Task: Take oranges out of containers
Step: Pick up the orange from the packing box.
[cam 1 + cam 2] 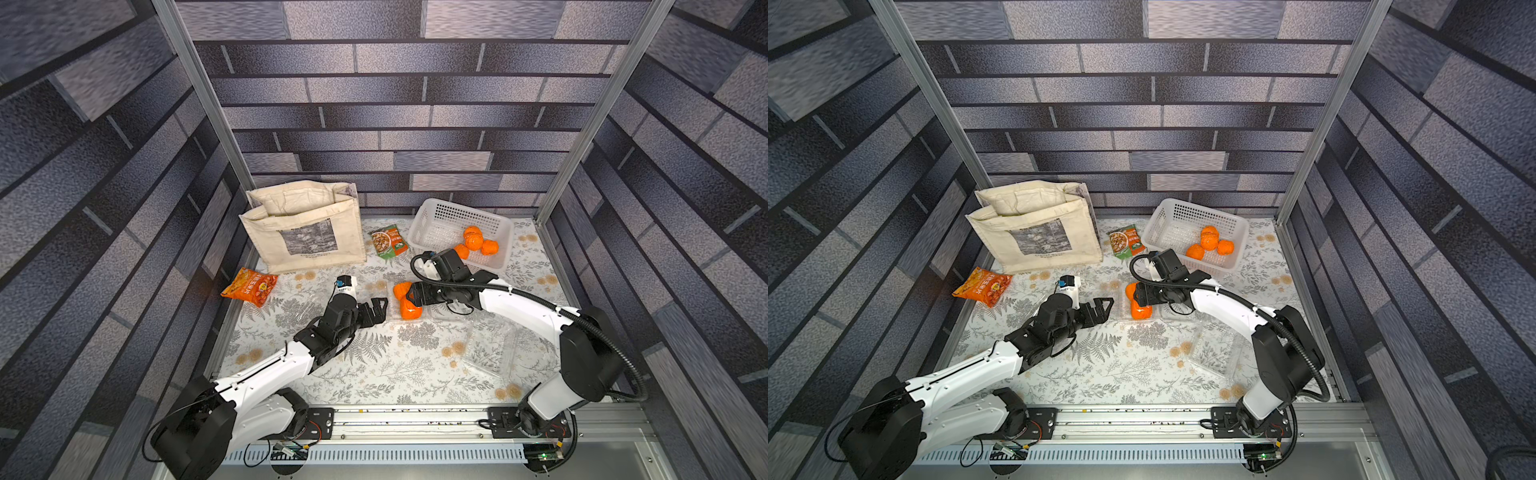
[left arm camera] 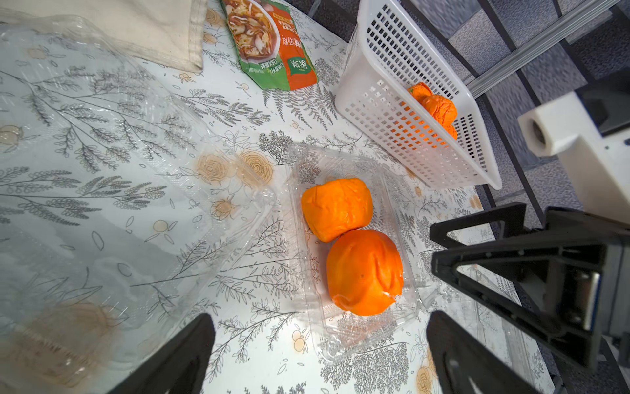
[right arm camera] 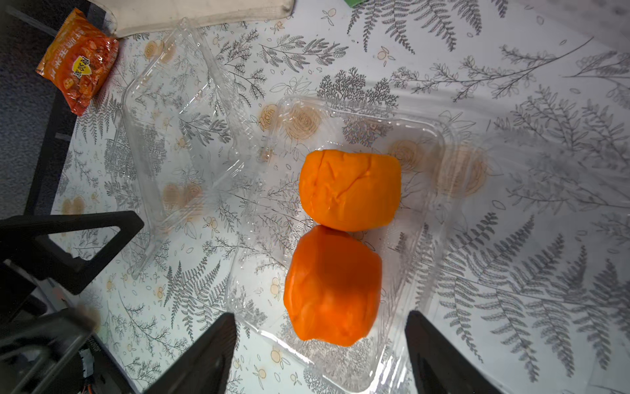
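Oranges [image 1: 406, 300], two touching, lie in an open clear container [image 1: 392, 308] mid-table in both top views, the pair lined up front to back. Others sit in the white basket [image 1: 457, 208]. The right gripper [image 1: 409, 298] reaches in from the right, low over the pair. The left gripper [image 1: 381, 309] points at the container from the left, just beside it. Left wrist view: left jaws wide, empty. Right wrist view: right jaws wide, straddling the nearer fruit with gaps either side.
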You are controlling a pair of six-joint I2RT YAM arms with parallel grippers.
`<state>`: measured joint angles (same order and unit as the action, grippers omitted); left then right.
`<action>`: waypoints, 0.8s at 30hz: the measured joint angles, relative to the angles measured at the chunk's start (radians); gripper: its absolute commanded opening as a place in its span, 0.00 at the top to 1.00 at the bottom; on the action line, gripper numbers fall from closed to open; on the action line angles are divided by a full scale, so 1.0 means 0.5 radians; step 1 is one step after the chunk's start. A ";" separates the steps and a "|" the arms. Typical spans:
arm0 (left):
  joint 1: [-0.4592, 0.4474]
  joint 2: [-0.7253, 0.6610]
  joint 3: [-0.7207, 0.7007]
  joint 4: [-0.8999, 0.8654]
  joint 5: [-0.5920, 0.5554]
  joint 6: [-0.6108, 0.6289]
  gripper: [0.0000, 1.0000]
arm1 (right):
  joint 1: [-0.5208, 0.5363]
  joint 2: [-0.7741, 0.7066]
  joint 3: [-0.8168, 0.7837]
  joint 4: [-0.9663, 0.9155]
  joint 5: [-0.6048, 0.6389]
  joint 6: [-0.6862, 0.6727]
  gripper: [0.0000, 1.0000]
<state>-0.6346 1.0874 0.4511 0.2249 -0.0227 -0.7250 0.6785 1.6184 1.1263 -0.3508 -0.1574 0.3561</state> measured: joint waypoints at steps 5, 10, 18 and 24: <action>0.000 0.049 -0.001 0.063 -0.001 -0.025 0.00 | 0.039 0.124 0.037 -0.004 0.001 -0.025 0.22; 0.000 0.156 -0.001 0.131 0.021 -0.039 0.00 | 0.093 0.237 0.106 -0.092 0.078 -0.063 0.21; -0.001 0.195 0.000 0.188 0.040 -0.053 0.00 | 0.183 0.369 0.216 -0.224 0.211 -0.130 0.21; -0.002 0.189 0.000 0.208 0.036 -0.053 0.00 | 0.189 0.446 0.227 -0.249 0.265 -0.121 0.32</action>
<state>-0.6353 1.1820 0.4511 0.3290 -0.0048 -0.7517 0.7731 1.8412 1.2400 -0.4751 -0.0250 0.2958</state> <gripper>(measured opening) 0.999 0.730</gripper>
